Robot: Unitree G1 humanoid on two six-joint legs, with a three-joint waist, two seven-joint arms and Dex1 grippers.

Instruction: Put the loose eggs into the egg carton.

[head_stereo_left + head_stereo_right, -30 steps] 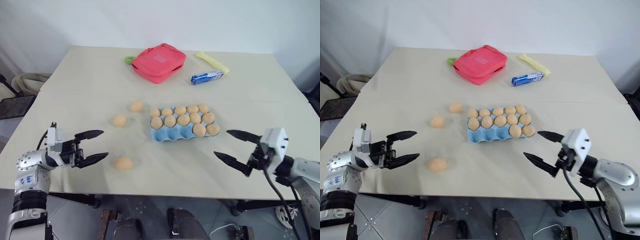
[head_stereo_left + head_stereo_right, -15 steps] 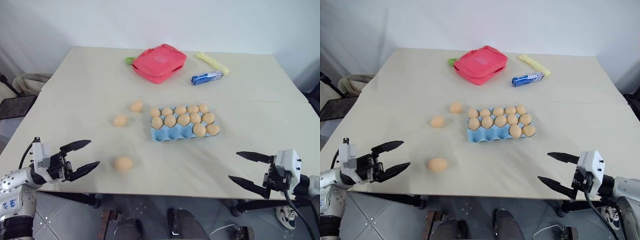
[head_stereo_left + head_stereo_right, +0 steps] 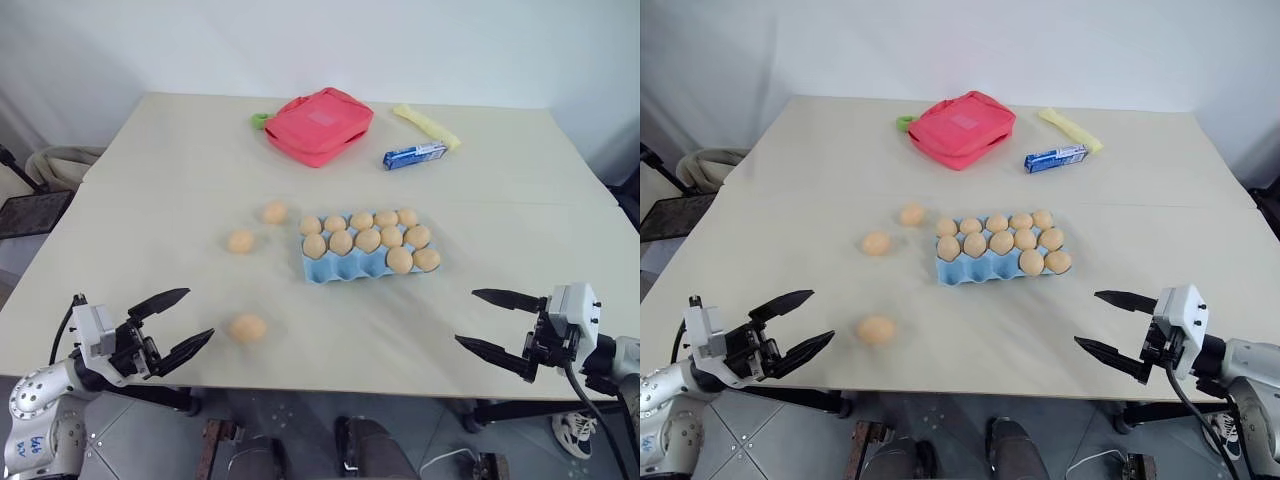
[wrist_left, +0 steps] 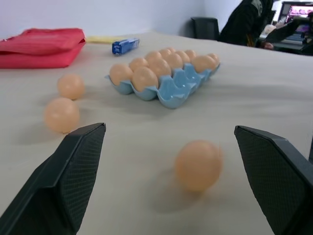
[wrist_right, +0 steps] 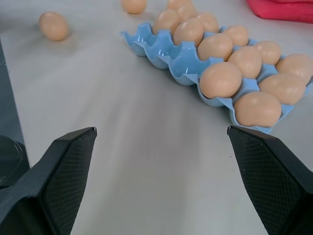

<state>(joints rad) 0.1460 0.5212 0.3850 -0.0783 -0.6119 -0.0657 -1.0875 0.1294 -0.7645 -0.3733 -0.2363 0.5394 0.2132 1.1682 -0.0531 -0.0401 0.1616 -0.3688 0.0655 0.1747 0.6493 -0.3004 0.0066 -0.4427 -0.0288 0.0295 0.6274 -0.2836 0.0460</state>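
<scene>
From the head camera, I see the egg carton [image 3: 368, 250] at the middle of the desk [image 3: 150, 180], its two far rows full and two more eggs at the right end of the near row. Three loose eggs lie to its left: one [image 3: 273, 212] just beside the far corner, one [image 3: 240, 241] further left, one [image 3: 247, 328] near the front edge. I hold the left tool [image 3: 181, 321] spread wide and empty beside that nearest egg, and the right tool [image 3: 491, 321] likewise spread and empty, near the front right edge. A red pouch [image 3: 317, 124] and a blue bar [image 3: 413, 155] lie behind.

Left wrist view: nearest egg [image 4: 198, 164] between the parted fingers [image 4: 73, 176], untouched.

Right wrist view: carton [image 5: 183, 58] ahead, fingers [image 5: 63, 171] apart.
</scene>
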